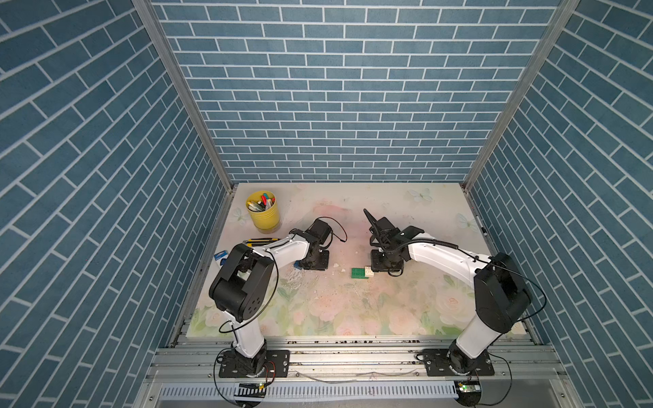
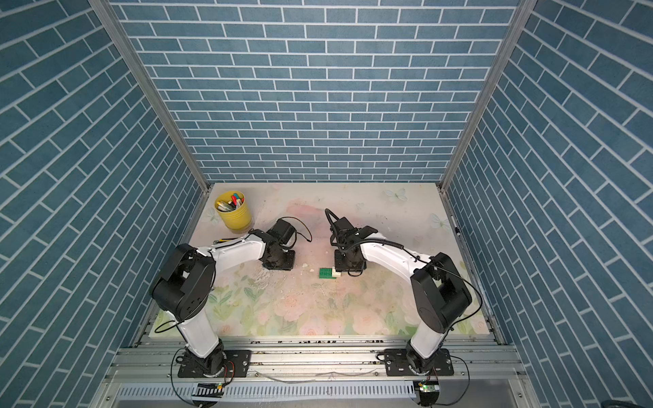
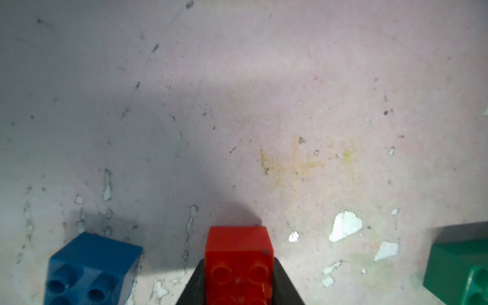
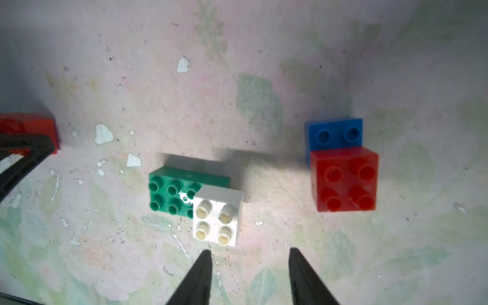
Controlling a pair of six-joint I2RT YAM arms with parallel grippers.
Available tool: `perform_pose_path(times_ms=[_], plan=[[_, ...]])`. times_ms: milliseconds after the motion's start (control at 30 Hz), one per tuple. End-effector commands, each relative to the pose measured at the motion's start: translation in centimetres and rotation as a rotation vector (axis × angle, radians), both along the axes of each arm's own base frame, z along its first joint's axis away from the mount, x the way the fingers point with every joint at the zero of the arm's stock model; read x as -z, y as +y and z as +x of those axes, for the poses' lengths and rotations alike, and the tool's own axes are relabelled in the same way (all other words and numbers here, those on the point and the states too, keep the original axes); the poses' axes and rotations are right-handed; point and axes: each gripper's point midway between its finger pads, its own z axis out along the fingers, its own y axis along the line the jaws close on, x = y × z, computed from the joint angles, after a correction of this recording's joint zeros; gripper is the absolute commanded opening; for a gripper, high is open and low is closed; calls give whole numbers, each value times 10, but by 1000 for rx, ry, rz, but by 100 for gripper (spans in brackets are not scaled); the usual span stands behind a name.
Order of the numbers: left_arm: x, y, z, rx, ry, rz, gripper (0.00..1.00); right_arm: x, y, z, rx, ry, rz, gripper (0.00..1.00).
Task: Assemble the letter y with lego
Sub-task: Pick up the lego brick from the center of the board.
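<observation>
- Now, the green brick lies on the bench, a white brick pressed onto one end.
- Right fingers hover just beside that end, spread and empty.
- Left fingers, on the green brick's other side, pinch a red brick.
- Well behind the green brick, a yellow cup.

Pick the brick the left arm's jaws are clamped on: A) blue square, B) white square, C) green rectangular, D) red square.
D: in the left wrist view the jaws close on both sides of the red brick, with the blue brick lying free beside it.
</observation>
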Motion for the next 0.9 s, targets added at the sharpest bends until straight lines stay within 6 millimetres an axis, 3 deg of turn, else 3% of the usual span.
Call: perform_pose_path(times_ms=[0, 300, 567, 867], plan=[[-15, -4, -5, 4, -13, -29, 15, -2, -18, -4, 12, -7, -60, 47], [-28, -11, -18, 3, -16, -82, 15, 14, -20, 0, 5, 23, -99, 41], [-32, -18, -29, -9, -11, -136, 15, 24, -3, 4, -25, 56, -68, 38], [-33, -37, -34, 11, -5, -166, 16, 22, 22, 1, -71, 56, -7, 37]])
